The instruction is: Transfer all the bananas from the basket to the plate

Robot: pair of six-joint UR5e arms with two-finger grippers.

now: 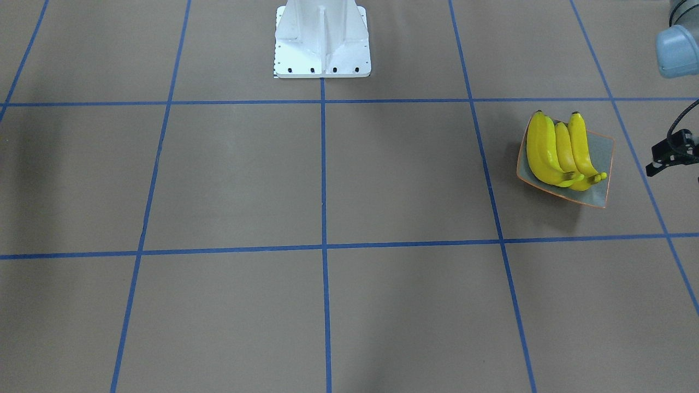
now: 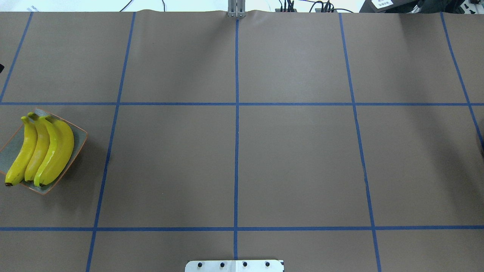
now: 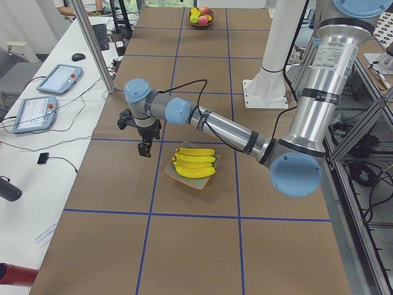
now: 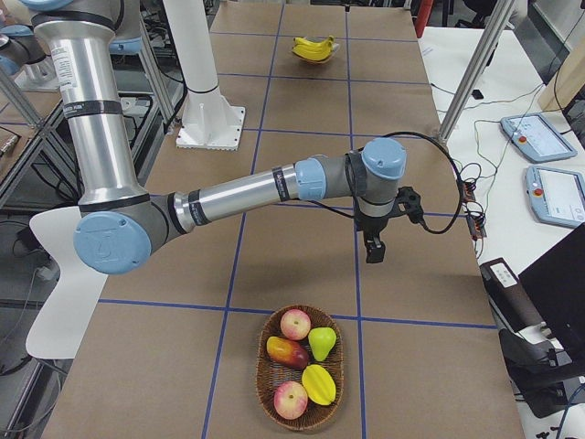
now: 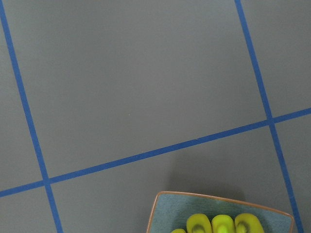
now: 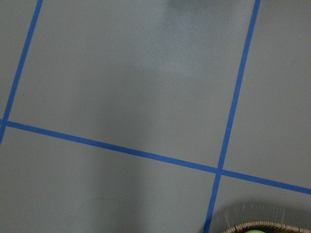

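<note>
Over by the plate, your left end effector (image 3: 145,151) hangs above the tabletop (image 2: 295,158), just beside the dish and touching nothing. From this side angle you cannot tell how wide its fingers stand, though no banana shows in it. Your right end effector (image 4: 373,253) hovers at the other end, above bare tabletop a little short of the basket (image 4: 260,370). It's the same story there: the spread of its fingers can't be read, and nothing yellow hangs from it.

Now look at the bananas (image 2: 41,151): all four lie side by side on the plate (image 2: 78,136), stems together, tips pointing the same way, inside the orange rim. One tip just pokes past the edge.

The basket holds only other fruit (image 4: 294,324): two apples, a pear, a mango-like piece and a yellow ridged one. No banana is visible in it.

So, by my read, the moving is done. Nothing looks left for you except perhaps confirming the count and drawing both arms back.
</note>
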